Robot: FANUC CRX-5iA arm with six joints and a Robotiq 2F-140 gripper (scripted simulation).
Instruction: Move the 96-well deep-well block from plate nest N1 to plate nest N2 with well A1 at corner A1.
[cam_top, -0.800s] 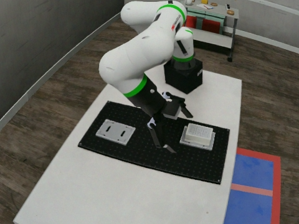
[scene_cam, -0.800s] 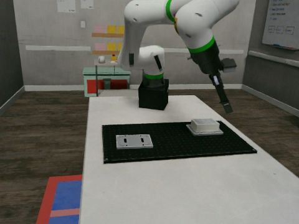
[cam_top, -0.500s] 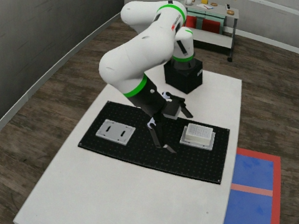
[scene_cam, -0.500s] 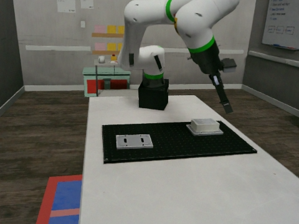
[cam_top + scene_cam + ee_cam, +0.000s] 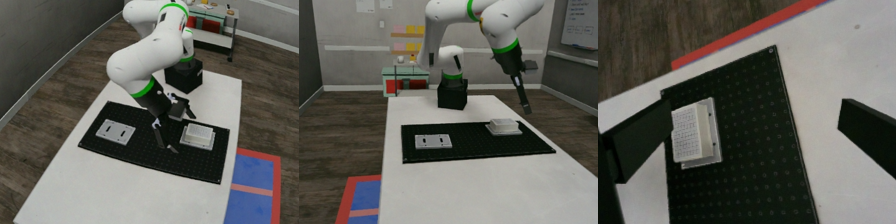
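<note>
The white 96-well deep-well block (image 5: 199,133) sits in nest N1 (image 5: 197,141) on the black perforated plate; it also shows in the exterior view (image 5: 503,124) and in the wrist view (image 5: 690,132). Nest N2 (image 5: 115,131), a flat grey plate with two slots, stands empty (image 5: 433,141). My gripper (image 5: 526,108) is open and empty, well above the table. It hangs beside the block, toward the table's edge. In the wrist view the fingers stand wide apart, and the left one hides the block's left edge. I cannot make out the cut-off corner.
The black perforated plate (image 5: 156,140) carries both nests. The arm's black base pedestal (image 5: 184,76) stands at the table's far end. A red and blue mat (image 5: 253,186) lies on the floor beside the table. A cart (image 5: 212,22) stands by the back wall.
</note>
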